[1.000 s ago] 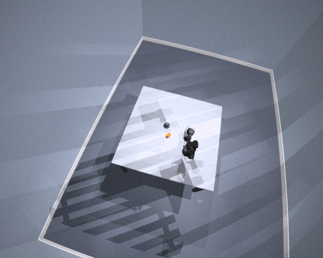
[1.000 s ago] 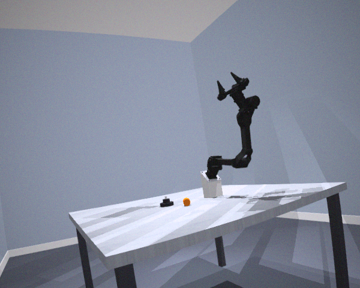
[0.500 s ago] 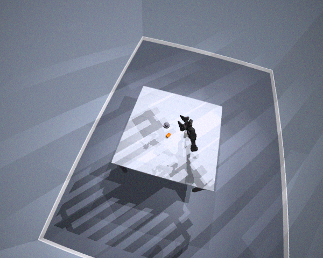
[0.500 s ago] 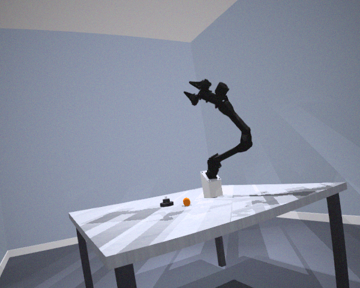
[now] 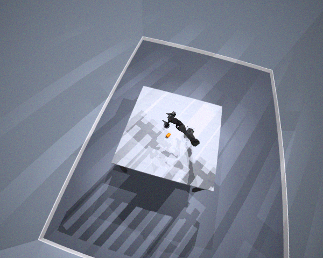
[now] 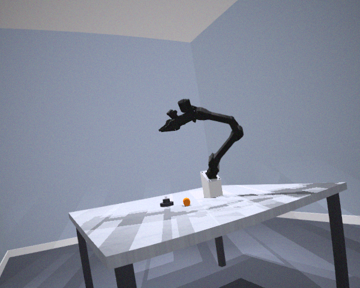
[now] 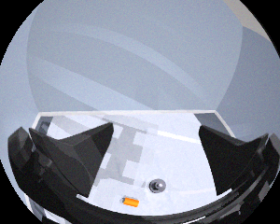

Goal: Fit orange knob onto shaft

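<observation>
The orange knob point(image 5: 168, 135) point(image 6: 186, 201) point(image 7: 131, 202) lies on its side on the table. Its hole cannot be made out. The round dark pedestal point(image 5: 166, 127) point(image 6: 166, 204) point(image 7: 152, 188) stands a short way from it, with the small silver shaft point(image 6: 165, 197) upright on top; the shaft's flat side is too small to tell. My gripper point(image 5: 164, 117) point(image 6: 159, 130) point(image 7: 158, 129) is wide open and empty, high above the table. In the top view it partly covers the pedestal. In the wrist view knob and pedestal show low between the fingers.
The white table point(image 5: 203, 116) point(image 6: 111, 213) carries patchy shadows. The arm's white base point(image 6: 212, 188) stands on it, to the right of the knob in the exterior view. The table's edges drop to a dark floor.
</observation>
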Robot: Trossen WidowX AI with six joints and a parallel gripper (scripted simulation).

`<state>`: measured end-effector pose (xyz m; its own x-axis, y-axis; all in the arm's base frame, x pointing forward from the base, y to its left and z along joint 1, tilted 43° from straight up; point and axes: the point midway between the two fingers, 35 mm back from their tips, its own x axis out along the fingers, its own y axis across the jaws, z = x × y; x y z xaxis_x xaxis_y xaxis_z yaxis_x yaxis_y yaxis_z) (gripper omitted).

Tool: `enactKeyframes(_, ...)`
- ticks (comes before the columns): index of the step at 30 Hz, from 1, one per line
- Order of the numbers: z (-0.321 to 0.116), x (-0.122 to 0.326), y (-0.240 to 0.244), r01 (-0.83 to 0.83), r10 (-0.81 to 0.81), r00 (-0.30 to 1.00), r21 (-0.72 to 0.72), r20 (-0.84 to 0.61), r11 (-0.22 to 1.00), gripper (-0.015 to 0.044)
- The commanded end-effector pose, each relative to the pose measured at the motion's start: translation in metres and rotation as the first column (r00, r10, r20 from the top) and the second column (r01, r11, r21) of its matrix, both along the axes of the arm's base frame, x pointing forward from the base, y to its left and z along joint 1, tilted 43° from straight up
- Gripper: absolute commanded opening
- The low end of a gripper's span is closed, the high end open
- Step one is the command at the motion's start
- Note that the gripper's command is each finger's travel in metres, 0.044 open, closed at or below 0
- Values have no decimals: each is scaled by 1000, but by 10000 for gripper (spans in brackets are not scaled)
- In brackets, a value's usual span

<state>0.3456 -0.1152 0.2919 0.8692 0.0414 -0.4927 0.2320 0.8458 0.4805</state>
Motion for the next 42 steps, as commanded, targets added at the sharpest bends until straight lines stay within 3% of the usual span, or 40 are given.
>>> enactKeyframes(1,-60,12,46,-278,256,949,-109,-183,954,440)
enactKeyframes(5,-115,8,97,-583,504,787,-164,-356,795,440)
enactKeyframes(10,-177,-18,158,-892,738,431,-121,-520,436,440)
enactKeyframes(13,-210,-45,191,-986,806,159,-50,-570,159,440)
enactKeyframes(17,-243,-87,225,-977,796,-199,55,-572,-205,440)
enactKeyframes(42,-269,-88,259,-971,792,-225,62,-568,-231,440)
